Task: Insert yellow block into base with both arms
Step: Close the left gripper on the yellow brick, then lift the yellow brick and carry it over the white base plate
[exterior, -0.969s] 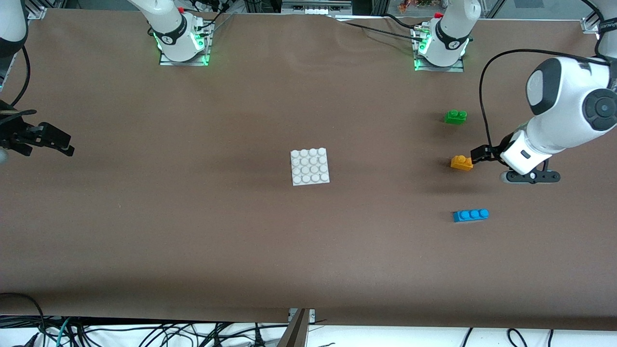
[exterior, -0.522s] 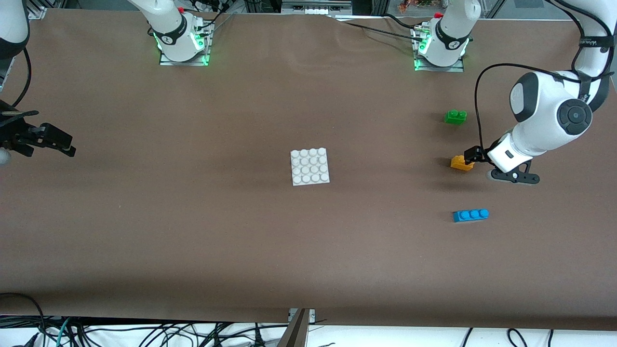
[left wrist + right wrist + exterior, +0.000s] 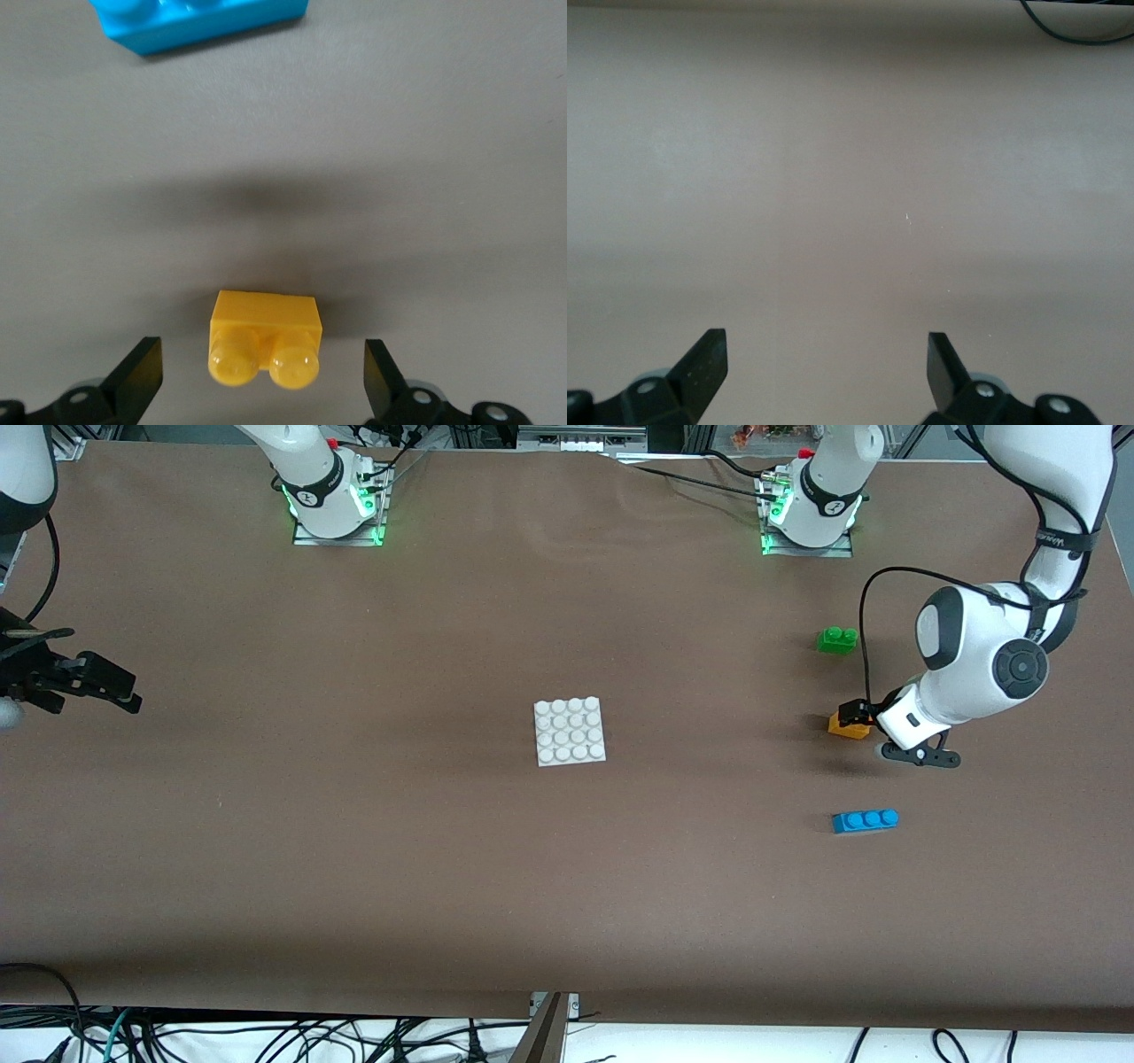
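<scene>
The yellow block lies on the brown table toward the left arm's end. My left gripper is open and hangs right over it. In the left wrist view the block sits between the two spread fingers, touching neither. The white studded base lies flat at the middle of the table, apart from everything. My right gripper is open and empty over bare table at the right arm's end, where it waits; its wrist view shows only its gripper, bare table and a dark cable past the table's edge.
A green two-stud brick lies farther from the front camera than the yellow block. A blue three-stud brick lies nearer, and also shows in the left wrist view. The arm bases stand along the table's back edge.
My left gripper has moved from beside the yellow block to over it, toward the table's middle. The right gripper has barely moved. The bricks and base have not moved.
</scene>
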Robot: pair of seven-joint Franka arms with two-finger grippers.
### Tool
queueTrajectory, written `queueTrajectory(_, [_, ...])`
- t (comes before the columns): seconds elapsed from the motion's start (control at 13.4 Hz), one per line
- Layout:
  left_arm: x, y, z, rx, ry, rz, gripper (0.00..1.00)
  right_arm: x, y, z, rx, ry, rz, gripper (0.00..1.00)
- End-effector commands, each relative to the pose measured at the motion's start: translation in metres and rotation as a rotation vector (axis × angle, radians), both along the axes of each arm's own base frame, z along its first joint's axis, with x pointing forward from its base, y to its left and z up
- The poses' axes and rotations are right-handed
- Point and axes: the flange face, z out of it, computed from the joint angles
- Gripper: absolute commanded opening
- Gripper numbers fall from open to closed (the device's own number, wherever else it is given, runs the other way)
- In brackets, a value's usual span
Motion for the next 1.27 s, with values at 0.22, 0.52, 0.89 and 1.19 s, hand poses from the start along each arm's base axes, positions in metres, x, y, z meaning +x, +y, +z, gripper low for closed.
queueTrajectory(0.22, [-0.013, 0.001, -0.027, -0.019, 0.023, -0.016, 1.0, 0.006, 0.001, 0.006, -0.026, -0.001, 0.017, 1.0])
queueTrajectory(0.52, [-0.019, 0.001, -0.037, -0.015, 0.015, -0.019, 1.0, 0.006, -0.002, 0.005, -0.028, -0.001, 0.016, 1.0])
queueTrajectory(0.89, [-0.023, 0.0, -0.04, -0.016, 0.026, -0.022, 0.54, 0.006, -0.004, 0.005, -0.03, -0.001, 0.013, 1.0])
queueTrajectory(1.19, [-0.021, 0.0, -0.034, -0.016, 0.017, -0.014, 0.02, 0.007, -0.006, 0.004, -0.037, 0.002, 0.053, 1.0])
